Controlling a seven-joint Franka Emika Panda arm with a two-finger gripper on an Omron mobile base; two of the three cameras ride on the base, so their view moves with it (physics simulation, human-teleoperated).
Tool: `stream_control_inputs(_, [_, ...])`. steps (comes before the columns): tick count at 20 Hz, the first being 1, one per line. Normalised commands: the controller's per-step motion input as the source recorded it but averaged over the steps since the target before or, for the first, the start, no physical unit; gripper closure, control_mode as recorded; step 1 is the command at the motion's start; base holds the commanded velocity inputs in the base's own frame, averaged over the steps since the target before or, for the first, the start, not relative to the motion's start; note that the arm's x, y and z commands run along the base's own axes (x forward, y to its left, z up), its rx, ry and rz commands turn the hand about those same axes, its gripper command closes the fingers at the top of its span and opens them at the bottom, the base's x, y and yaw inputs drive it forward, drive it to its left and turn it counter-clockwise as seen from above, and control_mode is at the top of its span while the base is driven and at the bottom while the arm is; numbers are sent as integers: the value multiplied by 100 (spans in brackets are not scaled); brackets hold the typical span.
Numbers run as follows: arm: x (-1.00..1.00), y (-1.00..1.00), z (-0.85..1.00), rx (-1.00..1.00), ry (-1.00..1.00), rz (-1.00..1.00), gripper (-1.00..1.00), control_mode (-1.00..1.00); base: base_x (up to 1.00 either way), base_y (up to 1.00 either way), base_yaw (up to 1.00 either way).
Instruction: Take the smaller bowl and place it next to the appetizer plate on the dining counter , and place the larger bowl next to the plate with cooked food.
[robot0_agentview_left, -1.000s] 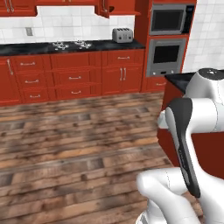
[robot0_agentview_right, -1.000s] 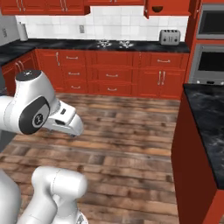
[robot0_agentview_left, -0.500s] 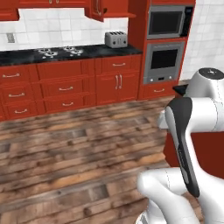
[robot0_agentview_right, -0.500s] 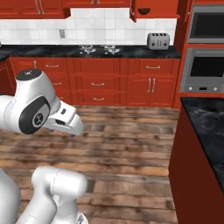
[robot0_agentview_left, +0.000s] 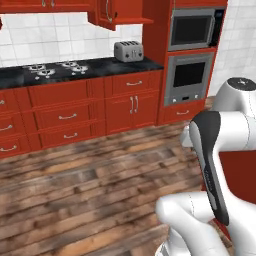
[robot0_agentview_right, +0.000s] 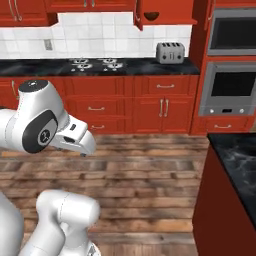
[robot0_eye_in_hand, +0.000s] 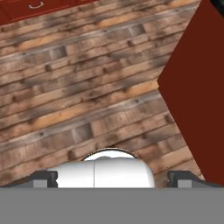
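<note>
My gripper (robot0_eye_in_hand: 113, 178) hangs open over the wooden floor, its two dark fingertips (robot0_eye_in_hand: 43, 177) far apart with nothing between them. One corner of the dining counter (robot0_agentview_right: 236, 159) shows at the lower right of the right base view, black marble over a red base. The red base also stands at the right in the hand view as the dining counter (robot0_eye_in_hand: 197, 87). A small dark rounded shape (robot0_agentview_right: 151, 16) that looks like the smaller bowl sits in an open upper cabinet. The larger bowl, the appetizer plate and the plate with cooked food are out of view.
Ahead runs the wall counter (robot0_agentview_left: 100, 67) with a stove (robot0_agentview_left: 57, 67) and a toaster (robot0_agentview_left: 128, 50). An oven (robot0_agentview_left: 189, 77) and a microwave (robot0_agentview_left: 194, 29) stand in a red column to its right. Wooden floor (robot0_agentview_left: 85, 185) lies between me and the cabinets.
The whole picture has shifted: the base has moved, the wall cabinets look nearer and the toaster has slid left. The arm keeps its pose and the gripper stays open.
</note>
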Motion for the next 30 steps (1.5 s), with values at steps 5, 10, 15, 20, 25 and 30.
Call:
stream_control_inputs(5, [0, 0, 0, 0, 0, 0, -100, 100, 100, 14, -18])
stream_control_inputs(10, [0, 0, 0, 0, 0, 0, -100, 100, 100, 9, -18])
stream_control_inputs(15, [0, 0, 0, 0, 0, 0, -100, 100, 100, 0, -17])
stream_control_inputs(20, [0, 0, 0, 0, 0, 0, -100, 100, 100, -1, -15])
stream_control_inputs(25, [0, 0, 0, 0, 0, 0, -100, 100, 100, -26, -7])
stream_control_inputs(30, [0, 0, 0, 0, 0, 0, -100, 100, 100, -53, -3])
